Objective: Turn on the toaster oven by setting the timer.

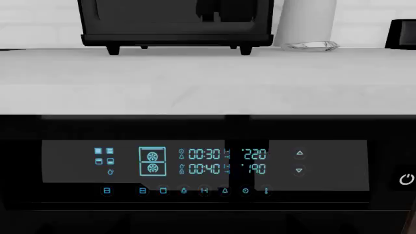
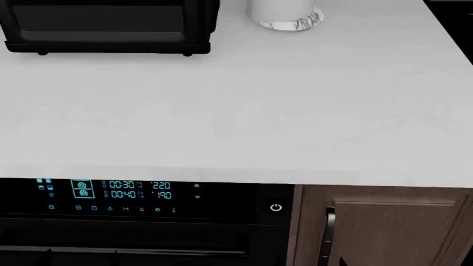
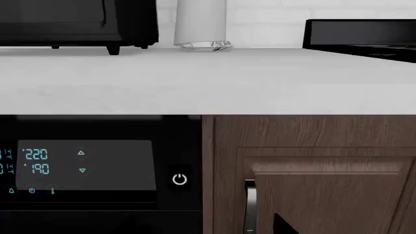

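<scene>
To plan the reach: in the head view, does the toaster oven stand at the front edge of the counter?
No, the toaster oven stands at the counter's far back.

A home kitchen — a pale stone countertop [image 2: 296,111] fills mid-frame, a black toaster oven [image 2: 111,25] at upper left. Along the bottom edge sit a built-in oven [image 2: 140,221] with cyan display and a wooden cabinet door [image 2: 391,233] — white tiled wall [image 3: 260,14] behind.

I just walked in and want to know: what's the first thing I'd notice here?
Probably the glowing cyan display on the black built-in oven under the counter, showing 00:30 and 220. Next, the black toaster oven at the back left of the white countertop, with a white marble-based holder beside it.
</scene>
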`<state>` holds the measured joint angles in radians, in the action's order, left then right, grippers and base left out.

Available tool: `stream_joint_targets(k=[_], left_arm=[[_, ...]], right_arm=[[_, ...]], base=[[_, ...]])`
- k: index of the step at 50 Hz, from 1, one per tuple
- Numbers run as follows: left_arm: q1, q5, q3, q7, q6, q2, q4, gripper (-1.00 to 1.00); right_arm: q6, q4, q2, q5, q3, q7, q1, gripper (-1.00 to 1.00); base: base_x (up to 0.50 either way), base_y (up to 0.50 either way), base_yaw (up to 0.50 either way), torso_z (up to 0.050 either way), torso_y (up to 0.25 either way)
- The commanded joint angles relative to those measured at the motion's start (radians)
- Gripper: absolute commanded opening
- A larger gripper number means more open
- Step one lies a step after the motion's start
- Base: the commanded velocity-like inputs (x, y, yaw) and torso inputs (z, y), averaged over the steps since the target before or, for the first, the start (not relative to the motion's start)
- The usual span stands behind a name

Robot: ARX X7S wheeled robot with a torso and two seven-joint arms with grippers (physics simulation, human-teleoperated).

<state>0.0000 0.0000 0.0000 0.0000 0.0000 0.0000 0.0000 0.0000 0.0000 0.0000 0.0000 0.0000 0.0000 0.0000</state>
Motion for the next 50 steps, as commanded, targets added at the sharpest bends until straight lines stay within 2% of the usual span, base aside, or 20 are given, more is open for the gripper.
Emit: stream_joint_targets(k=[1,10,14,16,22,46,50], left_arm=[[0.001,-0.04,0.048,-0.048,-0.004,-0.04,0.007,1.0],[0.013,-0.052,0.075,-0.065,0.018,-0.058,0.034,1.0],[0.03,-0.111,0.074,-0.043,-0.014,-0.066,0.086,1.0],[0.037,-0.098,0.084,-0.044,0.019,-0.073,0.106,1.0],[0.051,-0.114,0.093,-0.054,-0.002,-0.08,0.154,1.0],[0.035,-0.12,0.122,-0.101,-0.014,-0.111,0.202,1.0],[0.037,-0.137,0.132,-0.08,-0.006,-0.126,0.192,1.0]], right_arm=[[-0.003,0.004,0.017,0.017,-0.02,0.02,0.001,1.0],[0.004,-0.011,0.043,0.013,-0.063,0.067,-0.008,1.0],[0.019,-0.027,0.049,0.015,-0.073,0.083,-0.009,1.0],[0.027,-0.034,0.051,0.011,-0.078,0.094,-0.006,1.0],[0.044,-0.062,0.06,0.016,-0.087,0.115,-0.009,1.0],[0.117,-0.182,0.094,0.036,-0.116,0.158,0.003,1.0],[0.112,-0.199,0.102,0.057,-0.119,0.151,0.003,1.0]], base=[[0.0,0.0,0.0,0.0,0.0],[0.0,0.0,0.0,0.0,0.0],[0.0,0.0,0.0,0.009,0.0],[0.0,0.0,0.0,0.05,0.011],[0.0,0.0,0.0,0.05,0.01],[0.0,0.0,0.0,0.05,0.011],[0.0,0.0,0.0,0.05,0.011]])
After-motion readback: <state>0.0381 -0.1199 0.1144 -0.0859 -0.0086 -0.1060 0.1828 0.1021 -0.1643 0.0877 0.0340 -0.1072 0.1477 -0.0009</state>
